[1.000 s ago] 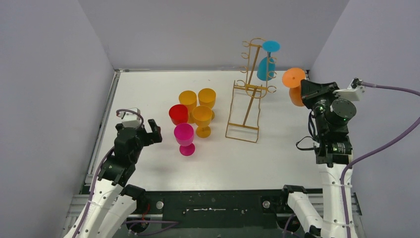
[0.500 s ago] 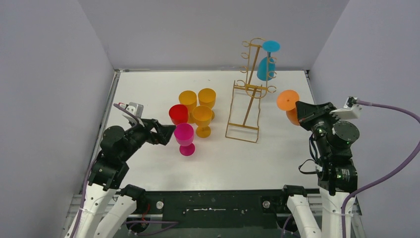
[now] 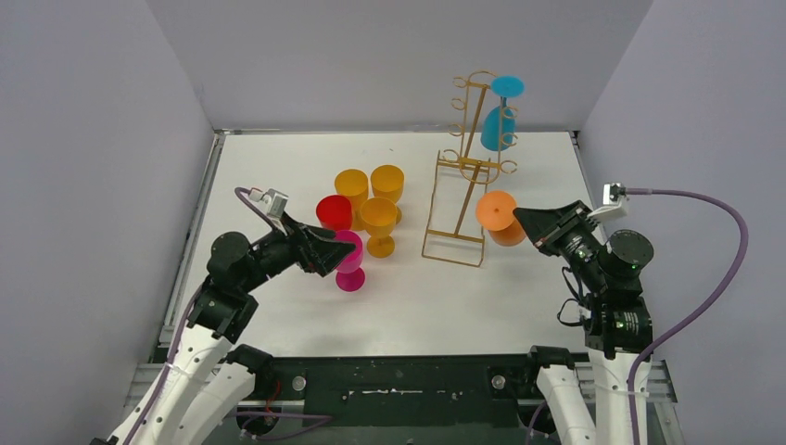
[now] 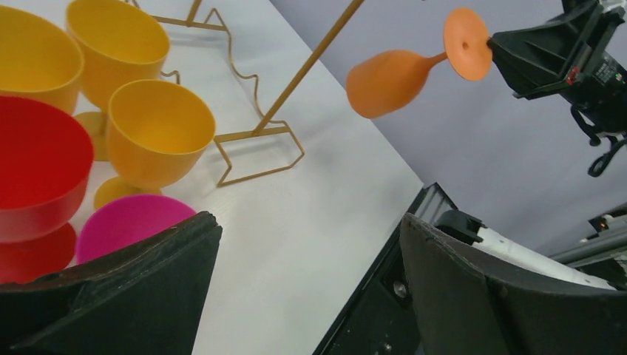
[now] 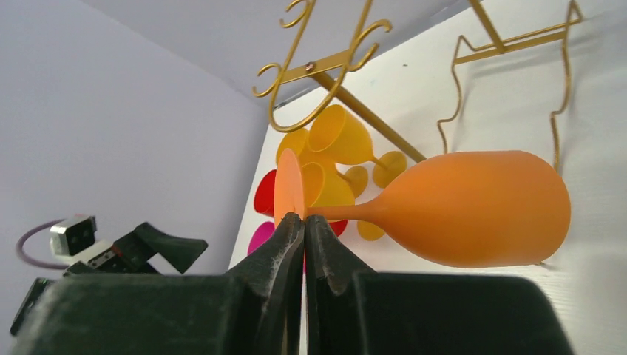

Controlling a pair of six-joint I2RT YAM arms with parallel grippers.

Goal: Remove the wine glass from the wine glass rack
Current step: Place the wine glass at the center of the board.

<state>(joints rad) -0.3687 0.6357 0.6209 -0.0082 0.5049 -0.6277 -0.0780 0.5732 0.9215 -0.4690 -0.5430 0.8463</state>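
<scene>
An orange wine glass [image 3: 498, 215] [image 5: 473, 207] [image 4: 388, 74] hangs upside down in the air, clear of the wine glass rack [image 3: 470, 167] [image 5: 370, 115] [image 4: 310, 65] and just right of the rack's base. My right gripper [image 3: 521, 215] [image 5: 304, 217] is shut on the rim of its foot. A blue wine glass [image 3: 498, 128] hangs upside down on the rack's upper hooks. My left gripper [image 3: 335, 250] [image 4: 307, 222] is open with nothing between its fingers. It sits right beside the pink glass [image 3: 350, 278] [image 4: 126, 222].
Three yellow glasses [image 3: 378, 218] [image 4: 151, 133] and a red one [image 3: 332, 211] [image 4: 37, 163] stand upright in a cluster behind the pink glass, left of the rack. Grey walls close in the table on three sides.
My right arm has carried the orange glass left and down, from beside the right wall to just right of the rack's base. My left gripper has swung right, up to the pink glass.
</scene>
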